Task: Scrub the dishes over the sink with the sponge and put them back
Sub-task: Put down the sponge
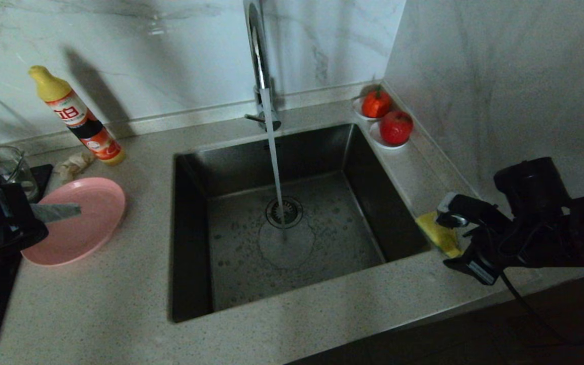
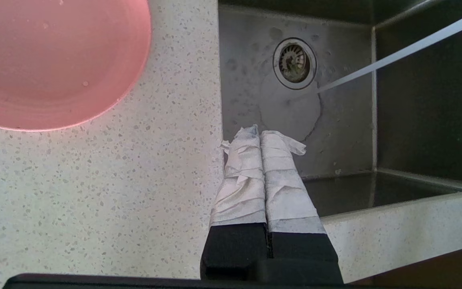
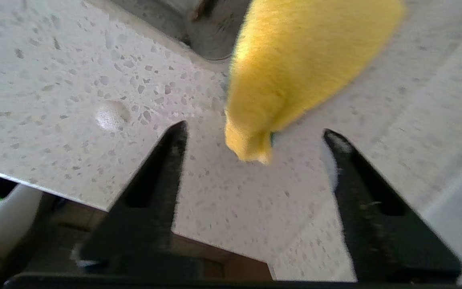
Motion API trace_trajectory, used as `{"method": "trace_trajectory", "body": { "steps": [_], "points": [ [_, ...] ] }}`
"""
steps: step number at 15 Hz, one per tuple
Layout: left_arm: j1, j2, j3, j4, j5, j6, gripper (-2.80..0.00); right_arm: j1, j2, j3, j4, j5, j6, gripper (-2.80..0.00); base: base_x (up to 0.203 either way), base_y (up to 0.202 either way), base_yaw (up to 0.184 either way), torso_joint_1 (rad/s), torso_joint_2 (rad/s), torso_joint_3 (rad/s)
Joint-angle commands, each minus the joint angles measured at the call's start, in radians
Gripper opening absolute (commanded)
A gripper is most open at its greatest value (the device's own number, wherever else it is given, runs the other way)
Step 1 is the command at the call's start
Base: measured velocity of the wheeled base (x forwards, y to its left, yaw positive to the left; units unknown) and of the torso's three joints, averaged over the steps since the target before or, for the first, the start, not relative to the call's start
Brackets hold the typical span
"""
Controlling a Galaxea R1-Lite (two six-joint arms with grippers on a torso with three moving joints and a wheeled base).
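Head view had the tabletop [image 1: 119, 284] around the sink [image 1: 231, 152], tap water running onto the basin floor beside the drain. Pink plate [image 1: 76, 218] lay flat left of the sink. Sponge [image 1: 436, 233] lay on the right ledge. Right end effector [image 3: 255, 134] was spread apart, sponge just ahead, ungripped. Left end effector [image 2: 260, 132] was pressed together, empty, left of the sink.

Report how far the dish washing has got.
Looks done: the plate lies on the counter left of the sink, and the sponge on the counter at the sink's right edge. In hand: nothing; the right hand is open at the sponge, the left hand shut and empty. Left: water is running; a glass bowl is visible.
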Motion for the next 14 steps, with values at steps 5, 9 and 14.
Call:
{"method": "trace_trajectory", "body": {
  "steps": [5, 9, 14],
  "points": [
    [0.001, -0.011, 0.007, 0.000, -0.001, -0.028, -2.80, 0.062, -0.164, -0.033, 0.092, 0.012, 0.106, -2.80, 0.000, 0.000, 0.000, 0.000, 0.00, 0.000],
    [0.002, -0.022, 0.039, 0.000, -0.001, -0.030, -2.80, 0.130, -0.254, -0.107, 0.134, -0.023, 0.287, -2.80, 0.000, 0.000, 0.000, 0.000, 0.00, 0.000],
    [0.005, -0.016, 0.042, 0.000, 0.008, -0.063, -2.80, 0.163, -0.361, -0.188, 0.152, -0.091, 0.448, -2.80, 0.000, 0.000, 0.000, 0.000, 0.00, 0.000]
  ]
}}
